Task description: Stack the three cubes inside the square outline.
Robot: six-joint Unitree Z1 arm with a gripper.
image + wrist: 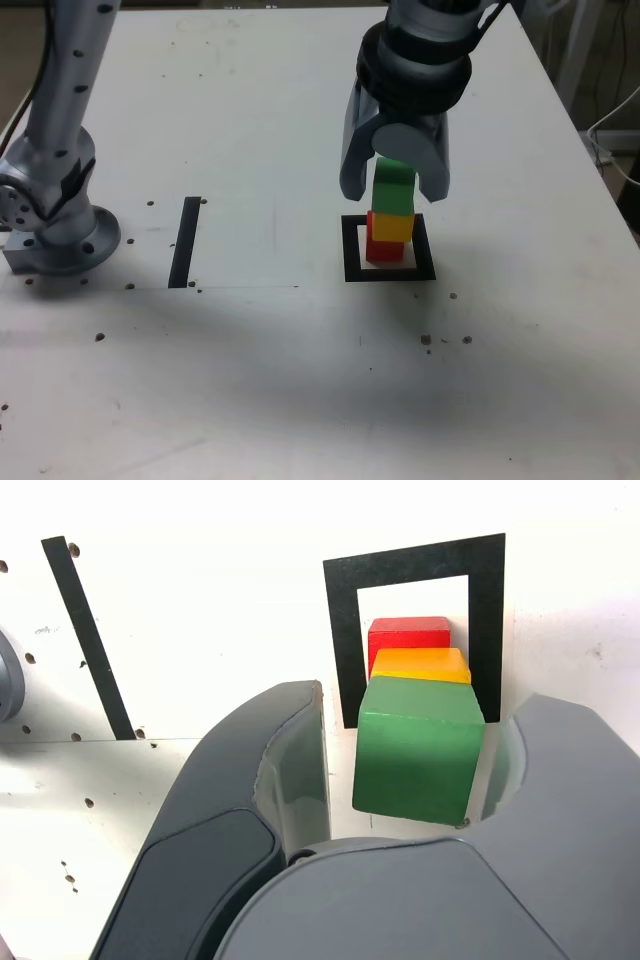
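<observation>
A: What is seen on the white surface (300, 380)?

B: A tower of three cubes is seen. The red cube (379, 247) is at the bottom, the yellow cube (391, 227) is on top of it, and the green cube (394, 188) is at the very top.

A: Where is the tower placed?

B: It is placed inside the square outline (389, 272), on the white middle part. In the exterior view the tower is set toward 6 o'clock inside the square, near the front black edge. The green cube is seen a little tilted on the yellow one.

A: How is the claw (395, 190) held?

B: It is pointed down over the tower. One finger is seen at 9 o'clock of the green cube and one at 3 o'clock. In the wrist view a thin gap is seen between the green cube (418, 760) and the claw (405, 765) finger on each side, so the jaws are parted a little and the cube is not squeezed.

A: What else is seen?

B: A straight black strip (186, 241) is laid on the surface at 9 o'clock from the square, well apart from it. The arm's round base (62, 235) is seen farther out at 9 o'clock. Small dark holes are dotted over the surface.
</observation>
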